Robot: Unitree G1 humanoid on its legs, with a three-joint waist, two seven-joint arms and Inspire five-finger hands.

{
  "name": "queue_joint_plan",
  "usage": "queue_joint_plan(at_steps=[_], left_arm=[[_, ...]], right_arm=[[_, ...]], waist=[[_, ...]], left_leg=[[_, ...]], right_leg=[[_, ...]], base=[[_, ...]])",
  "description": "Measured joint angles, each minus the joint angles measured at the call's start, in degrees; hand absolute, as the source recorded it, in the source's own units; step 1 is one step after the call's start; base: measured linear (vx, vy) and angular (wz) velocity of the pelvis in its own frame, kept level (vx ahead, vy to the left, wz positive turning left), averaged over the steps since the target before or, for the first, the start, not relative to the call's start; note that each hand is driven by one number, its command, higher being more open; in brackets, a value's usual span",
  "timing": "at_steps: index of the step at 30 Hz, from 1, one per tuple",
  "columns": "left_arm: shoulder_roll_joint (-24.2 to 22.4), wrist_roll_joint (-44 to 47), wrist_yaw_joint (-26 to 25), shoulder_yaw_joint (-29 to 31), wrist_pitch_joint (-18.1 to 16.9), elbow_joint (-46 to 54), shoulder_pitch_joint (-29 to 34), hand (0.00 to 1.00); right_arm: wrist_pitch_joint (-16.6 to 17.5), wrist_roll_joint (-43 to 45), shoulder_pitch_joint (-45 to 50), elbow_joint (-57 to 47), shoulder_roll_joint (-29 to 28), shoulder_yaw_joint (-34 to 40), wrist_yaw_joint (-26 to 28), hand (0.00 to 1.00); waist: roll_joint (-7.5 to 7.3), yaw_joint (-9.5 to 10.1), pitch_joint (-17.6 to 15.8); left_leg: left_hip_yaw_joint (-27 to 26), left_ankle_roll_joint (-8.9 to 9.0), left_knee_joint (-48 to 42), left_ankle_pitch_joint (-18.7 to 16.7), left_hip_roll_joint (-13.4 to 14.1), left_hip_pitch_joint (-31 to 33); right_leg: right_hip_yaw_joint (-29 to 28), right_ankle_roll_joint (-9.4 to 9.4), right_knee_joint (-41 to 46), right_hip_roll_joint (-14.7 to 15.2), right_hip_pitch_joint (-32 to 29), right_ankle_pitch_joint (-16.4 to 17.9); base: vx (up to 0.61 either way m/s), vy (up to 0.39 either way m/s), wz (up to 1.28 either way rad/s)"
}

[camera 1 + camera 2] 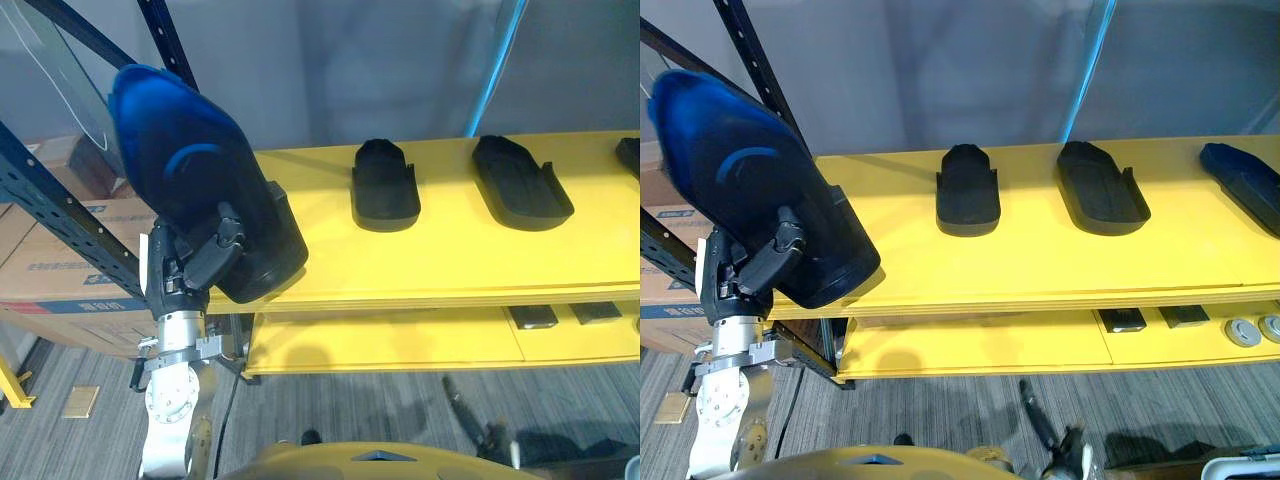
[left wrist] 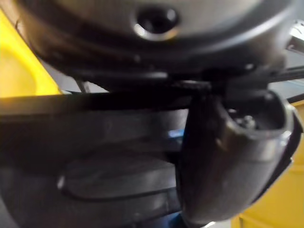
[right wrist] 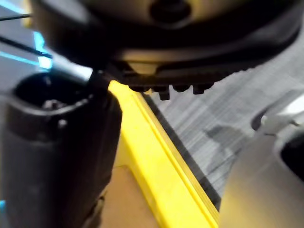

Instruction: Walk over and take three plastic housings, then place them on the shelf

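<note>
Left hand [image 1: 197, 262] grasps a housing [image 1: 185, 160] above the left end of the shelf [image 1: 450, 262] (placed housings [image 1: 385, 185] lie rightward); best lowered flat, clear of the rack post [image 1: 60, 212].

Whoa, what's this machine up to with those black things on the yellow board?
The robot's left hand grips a dark plastic housing, holding it tilted over the left end of the yellow shelf. Three more lie on the shelf further right: the nearest housing, the middle housing and the far housing. The right hand is low by the robot's body.
</note>
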State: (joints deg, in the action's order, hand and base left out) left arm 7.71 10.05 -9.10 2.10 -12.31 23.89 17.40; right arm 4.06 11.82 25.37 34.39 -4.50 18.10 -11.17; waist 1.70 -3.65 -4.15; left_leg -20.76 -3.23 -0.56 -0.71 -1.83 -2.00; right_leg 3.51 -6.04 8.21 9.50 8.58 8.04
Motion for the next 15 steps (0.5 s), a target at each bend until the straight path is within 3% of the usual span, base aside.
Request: queue_joint_plan(at_steps=[2,4,7,10,15], left_arm=[[2.08,-0.17,1.75,0.04,2.68,0.12,-2.77,0.00],[6.47,1.66,3.09,0.67,7.26,-0.39,-6.40,0.00],[10.27,4.60,4.22,2.09,11.42,-3.81,-10.07,0.00],[14.21,12.16,5.80,4.95,16.27,-13.61,-16.38,0.00],[17.68,21.64,9.28,5.67,19.06,-25.46,-23.57,0.00]], right_arm=[[-1.98,-0.24,-1.69,6.08,1.56,1.49,2.95,1.00],[-4.66,-2.45,-2.75,13.01,4.27,1.41,6.18,1.00],[-6.36,-1.81,-2.77,15.39,5.35,0.89,8.41,1.00],[-7.14,-0.72,-3.91,15.51,6.84,-1.47,9.81,1.00],[-7.17,0.29,-5.18,15.56,8.48,-2.11,11.39,1.00]], waist=[[-0.04,0.35,0.18],[-0.47,0.69,0.36],[-0.21,0.58,0.40],[-0.04,0.21,0.24],[1.37,-0.69,-1.35]], left_leg=[[0.82,-0.27,2.16,1.19,0.20,-0.76],[0.59,0.71,4.75,1.87,0.40,-1.60],[0.00,1.12,5.62,2.15,0.61,-1.57],[-2.17,1.76,5.62,2.57,1.00,-0.98],[-3.83,3.06,5.64,3.93,2.43,0.59]], right_leg=[[1.35,0.25,-0.90,-0.68,0.61,-1.39],[2.00,0.58,-1.61,-1.14,0.60,-2.16],[2.25,0.77,-2.48,-1.51,0.54,-2.64],[2.11,0.98,-4.44,-1.67,0.28,-2.49],[2.25,1.99,-4.47,-2.64,-2.08,-1.95]], base=[[-0.06,-0.017,0.20],[-0.08,-0.013,0.09],[-0.07,-0.021,-0.08],[-0.09,-0.047,-0.25],[-0.06,-0.045,0.00]])
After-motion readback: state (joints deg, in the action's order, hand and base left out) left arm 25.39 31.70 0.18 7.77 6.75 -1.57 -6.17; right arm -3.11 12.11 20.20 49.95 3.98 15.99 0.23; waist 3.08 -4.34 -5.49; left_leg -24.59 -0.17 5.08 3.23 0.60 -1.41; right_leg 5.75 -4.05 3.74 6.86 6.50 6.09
